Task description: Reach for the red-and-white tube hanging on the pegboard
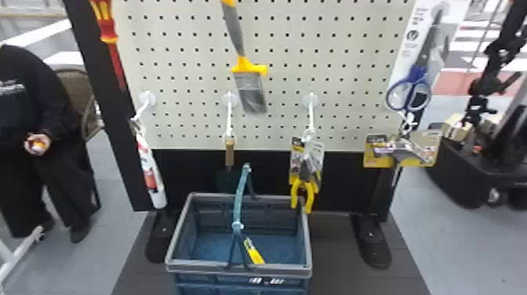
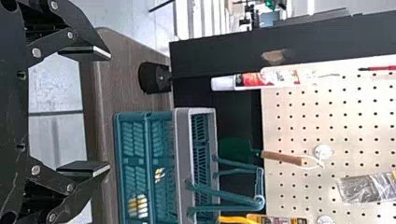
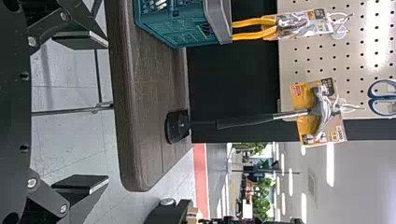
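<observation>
We've got the left gripper (image 2: 109, 110) open, its two black fingers spread wide in the left wrist view. Right gripper (image 3: 107, 112) is open too, fingers well apart in the right wrist view. Our target, the red-and-white tube (image 1: 150, 172), hangs from a white hook (image 1: 146, 105) at the left side of the pegboard (image 1: 188, 51), slightly tilted, white cap down, in front of the black lower panel (image 1: 270, 168). In the left wrist view we see it beyond the open fingers, clear of them. Along the same low row, left to right in the head view, we have a wooden-handled trowel (image 1: 229, 152), carded pliers (image 1: 309, 192) with yellow handles, and a carded hammer (image 1: 404, 151). Higher up: a red-and-yellow screwdriver (image 1: 108, 35) at the left, a wrapped brush (image 1: 251, 90) near the middle, blue-handled scissors (image 1: 409, 90) at the right. Below the board, we have a basket (image 1: 239, 270) on the dark table (image 1: 345, 251), handle raised, with a yellow item (image 1: 255, 251) inside. The tube sits left of the basket, apart from it.
</observation>
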You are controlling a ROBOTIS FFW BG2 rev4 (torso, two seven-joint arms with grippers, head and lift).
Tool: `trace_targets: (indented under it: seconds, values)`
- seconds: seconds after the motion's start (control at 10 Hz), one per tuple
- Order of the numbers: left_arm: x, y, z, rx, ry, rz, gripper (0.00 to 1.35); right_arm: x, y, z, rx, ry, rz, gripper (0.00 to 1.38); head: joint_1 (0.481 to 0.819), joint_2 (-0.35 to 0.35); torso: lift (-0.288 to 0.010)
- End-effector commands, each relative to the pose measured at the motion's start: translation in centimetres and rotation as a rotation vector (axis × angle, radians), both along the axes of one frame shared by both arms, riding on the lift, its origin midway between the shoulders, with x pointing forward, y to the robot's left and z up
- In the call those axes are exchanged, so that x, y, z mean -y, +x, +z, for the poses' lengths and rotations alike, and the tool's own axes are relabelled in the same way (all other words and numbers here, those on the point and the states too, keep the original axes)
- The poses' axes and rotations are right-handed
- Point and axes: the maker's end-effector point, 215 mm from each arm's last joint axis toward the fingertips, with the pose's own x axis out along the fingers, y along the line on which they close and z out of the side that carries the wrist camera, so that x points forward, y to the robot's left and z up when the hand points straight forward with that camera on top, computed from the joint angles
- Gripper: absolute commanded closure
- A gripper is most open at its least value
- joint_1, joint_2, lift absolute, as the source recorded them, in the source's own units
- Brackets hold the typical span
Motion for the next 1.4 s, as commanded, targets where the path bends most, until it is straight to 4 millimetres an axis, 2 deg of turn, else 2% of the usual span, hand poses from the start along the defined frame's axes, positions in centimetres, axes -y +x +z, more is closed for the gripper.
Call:
trace_targets:
  seconds: [0.0,0.1,0.5,0.8,1.0,1.2,1.3]
  values:
    - [-0.6,1.6,0.1,-0.001,0.009,-0.041,0.44,0.0,0.0,0.0,-0.001,0.001,-0.001,0.26,0.549,0.0,-0.1]
    - [-0.8,2.8,0.4,0.008,0.024,-0.068,0.44,0.0,0.0,0.0,-0.001,0.001,-0.001,0.26,0.549,0.0,-0.1]
    - [-5.5,9.2,3.2,0.072,0.129,-0.078,0.44,0.1,0.0,-0.1,-0.002,0.002,-0.002,0.26,0.549,0.0,-0.1]
    - [-7.4,13.7,4.4,0.093,0.151,-0.104,0.43,0.0,0.0,-0.1,-0.002,0.002,-0.002,0.26,0.549,0.0,-0.1]
    - [-7.8,17.1,5.3,0.105,0.127,-0.133,0.4,-0.1,-0.1,-0.1,-0.004,0.005,-0.003,0.26,0.549,0.0,-0.1]
    - [-7.7,21.2,6.3,0.11,0.086,-0.179,0.28,-0.4,0.0,0.0,-0.001,0.007,-0.004,0.26,0.549,0.0,-0.1]
    - [-7.6,22.9,7.6,0.126,0.101,-0.198,0.23,-0.5,-0.1,-0.1,-0.003,0.009,-0.004,0.26,0.549,0.0,-0.1]
